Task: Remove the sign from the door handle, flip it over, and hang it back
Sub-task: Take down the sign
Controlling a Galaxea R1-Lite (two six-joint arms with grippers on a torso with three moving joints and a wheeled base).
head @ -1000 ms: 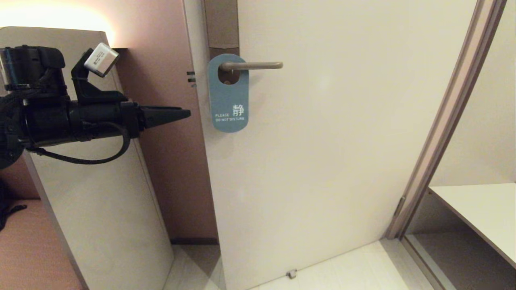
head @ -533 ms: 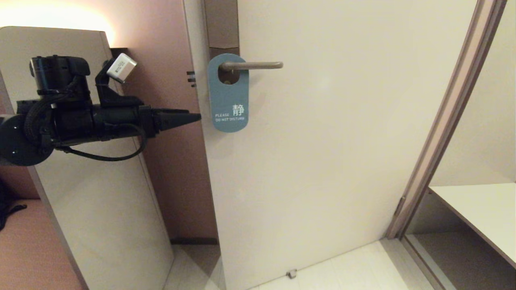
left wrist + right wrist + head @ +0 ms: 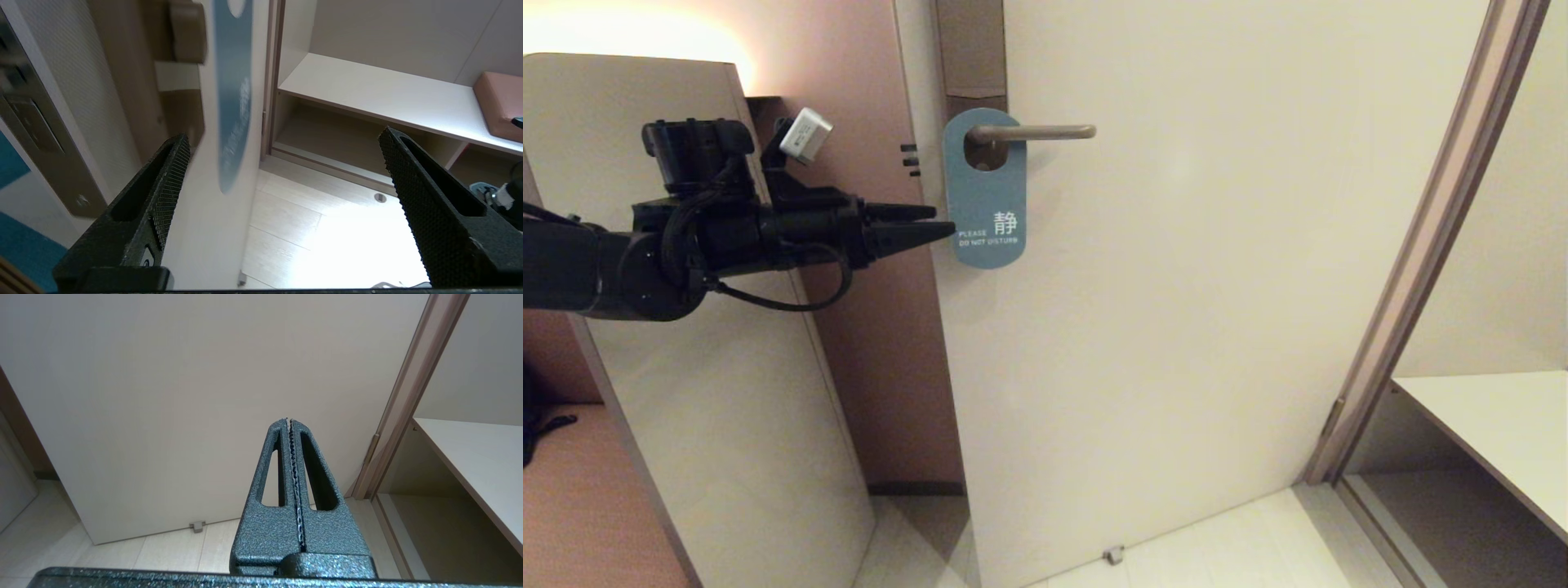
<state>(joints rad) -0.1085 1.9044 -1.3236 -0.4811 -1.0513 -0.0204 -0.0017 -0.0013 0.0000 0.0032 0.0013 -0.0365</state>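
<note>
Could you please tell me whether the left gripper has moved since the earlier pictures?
Yes. The left gripper has moved rightward toward the door, its tips now reaching the lower left edge of the sign.

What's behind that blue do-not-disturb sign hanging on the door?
Through the sign's oval hole you see the door handle's root and part of its metal plate. The card covers the plate's lower part; below that is the door.

sign [image 3: 233, 102] blurred and cut off above its hole in left wrist view, door handle [image 3: 1033, 132] root visible through sign's hole in head view
</note>
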